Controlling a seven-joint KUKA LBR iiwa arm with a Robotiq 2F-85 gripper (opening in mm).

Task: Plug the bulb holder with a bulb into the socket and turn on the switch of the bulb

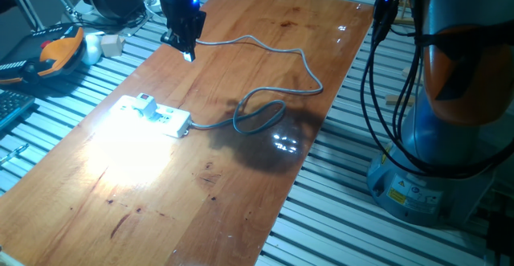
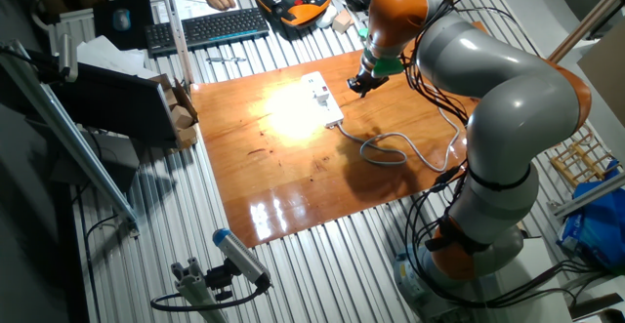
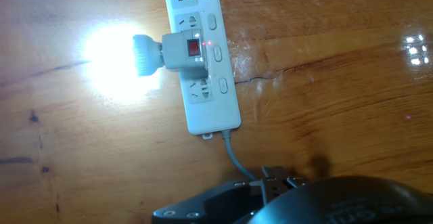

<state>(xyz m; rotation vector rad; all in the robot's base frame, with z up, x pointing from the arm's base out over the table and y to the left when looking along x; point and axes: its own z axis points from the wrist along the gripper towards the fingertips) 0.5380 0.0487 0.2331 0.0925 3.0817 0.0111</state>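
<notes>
Hand view: gripper (image 3: 270, 187) was seen only as a dark edge at the bottom of frame, held above the wood, nothing held or touched; how far the fingers were spread could not be told. Just beyond it, grey cable (image 3: 235, 158) was run into the socket (image 3: 220, 109), laid flat on the table (image 3: 338, 82). Further out, the bulb holder (image 3: 189, 48) was seated in a middle outlet, red switch lit, bulb (image 3: 111, 55) glowing brightly off its left side. Task was judged essentially done. The holder was judged light, rigid plastic, best pinched across the boxy body; the bulb was judged fragile and slippery, not to be gripped. In one fixed view the gripper was parked well behind the strip.
</notes>
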